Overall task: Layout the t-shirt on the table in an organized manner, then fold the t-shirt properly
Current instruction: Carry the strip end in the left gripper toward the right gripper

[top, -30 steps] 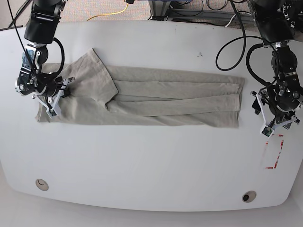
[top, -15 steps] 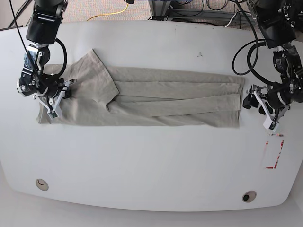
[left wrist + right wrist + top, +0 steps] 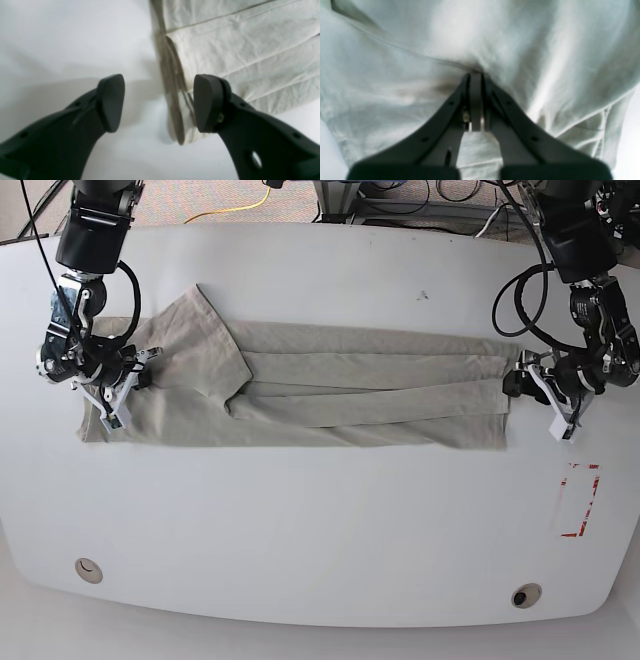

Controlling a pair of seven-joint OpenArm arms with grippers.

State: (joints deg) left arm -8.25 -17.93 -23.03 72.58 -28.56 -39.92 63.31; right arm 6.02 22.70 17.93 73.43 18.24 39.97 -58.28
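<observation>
Cloth of a plain khaki-grey cotton t-shirt [image 3: 300,385] lies flat on the big smooth white counter [image 3: 320,520]. It is folded into one long, narrow band that runs from side to side across the far half of the counter. One short sleeve sticks up like a small flap near the end by the right arm.

The right pincer [image 3: 476,76] has its two dark fingers pressed tight together. It pinches a small fold of the soft shirt cloth, and the cloth bunches up at the tips. In the base view this right pincer [image 3: 118,375] sits on the wide end of the shirt.

The left pincer [image 3: 158,102] has its fingers spread wide apart. One finger is over the bare counter and the other is over the shirt. The layered edge of the shirt's other end lies between them. Whether the fingers touch the cloth is hard to tell. In the base view the left pincer [image 3: 535,390] is right at that end of the shirt.

A red-outlined rectangle mark [image 3: 578,500] is on the counter, near the left arm. Two small round holes sit near the front edge. No box or bowl is on the counter.
</observation>
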